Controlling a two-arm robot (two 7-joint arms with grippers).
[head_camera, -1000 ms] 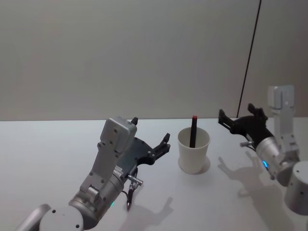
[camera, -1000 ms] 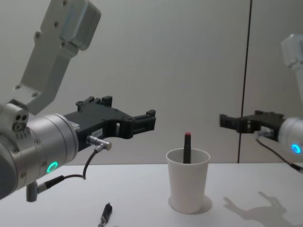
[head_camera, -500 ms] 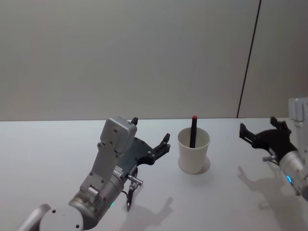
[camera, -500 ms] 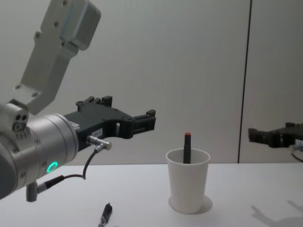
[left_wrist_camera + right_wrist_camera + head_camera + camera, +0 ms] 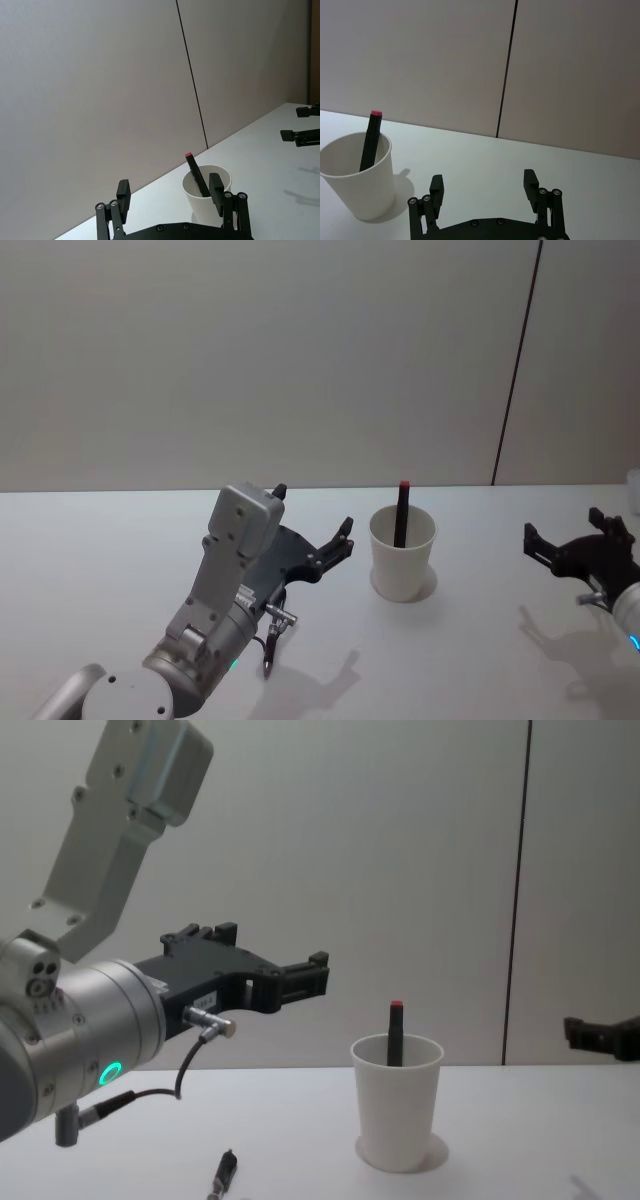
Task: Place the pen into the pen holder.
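The pen (image 5: 402,511), black with a red tip, stands leaning inside the pen holder (image 5: 403,562), a white paper cup on the table. My left gripper (image 5: 314,510) hovers open just left of the cup, with nothing between its fingers. Its wrist view shows that gripper (image 5: 169,190) with the cup (image 5: 206,207) and the pen (image 5: 195,172) beyond its fingertips. My right gripper (image 5: 566,527) is open and empty, well to the right of the cup near the view's edge. In the right wrist view, that gripper (image 5: 483,185) points past the cup (image 5: 359,186) and pen (image 5: 370,141).
The white table (image 5: 100,550) runs wide to the left and between the cup and the right gripper. A plain wall with a dark vertical seam (image 5: 516,370) stands behind. A cable plug (image 5: 224,1171) hangs from my left wrist close to the tabletop.
My right gripper has drawn away from the cup to the right, staying open. The left arm, the cup and the pen have not moved.
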